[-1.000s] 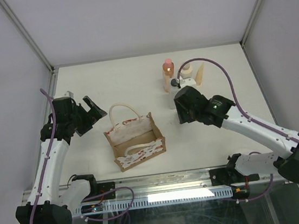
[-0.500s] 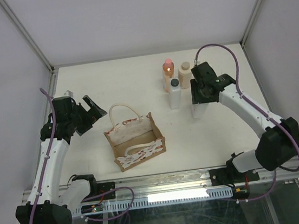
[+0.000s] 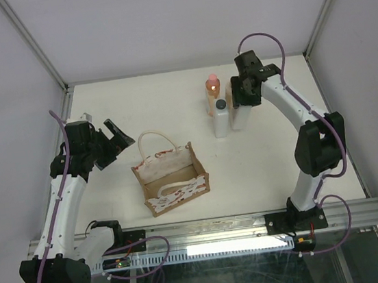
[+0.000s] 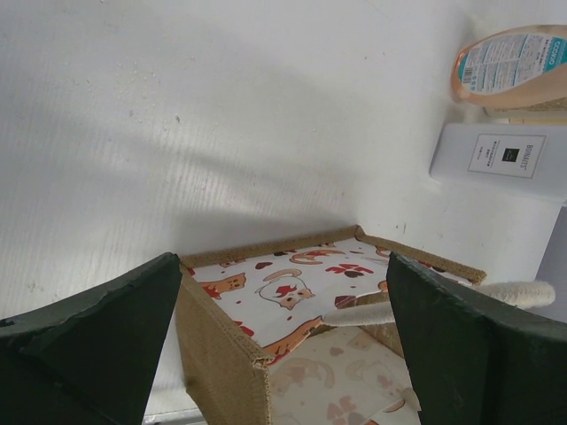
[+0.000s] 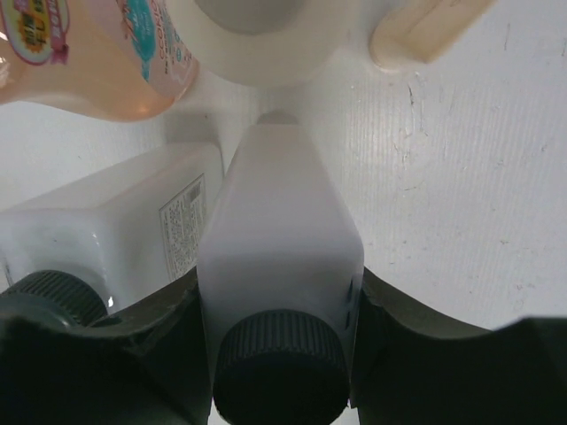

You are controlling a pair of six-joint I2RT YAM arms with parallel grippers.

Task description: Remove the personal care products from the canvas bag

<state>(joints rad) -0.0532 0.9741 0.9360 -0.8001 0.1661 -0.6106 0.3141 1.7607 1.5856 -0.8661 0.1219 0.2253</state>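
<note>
The canvas bag (image 3: 171, 178) stands open at the near centre, and no bottle shows inside it in the left wrist view (image 4: 292, 292). My left gripper (image 3: 116, 140) is open and empty, up and left of the bag, fingers (image 4: 89, 345) apart. My right gripper (image 3: 244, 97) is shut on a white bottle (image 3: 238, 117) with a dark grey cap (image 5: 282, 367), held upright by its shoulders (image 5: 279, 239). The second white bottle (image 3: 220, 120) stands just left of it (image 5: 133, 221). The orange bottle (image 3: 212, 91) with a pink cap stands behind. The beige bottle (image 5: 266, 31) is hidden under my arm in the top view.
The bottles cluster at the back right, close together, near the right arm's wrist. The bag's rope handles (image 3: 154, 137) loop upward. The enclosure walls (image 3: 28, 64) and the frame posts bound the table on three sides. The metal rail (image 3: 207, 232) runs along the near edge.
My right arm swung from just in front of the bottles to the back right, carrying the white bottle to beside the other bottles. The left arm and the bag have not moved.
</note>
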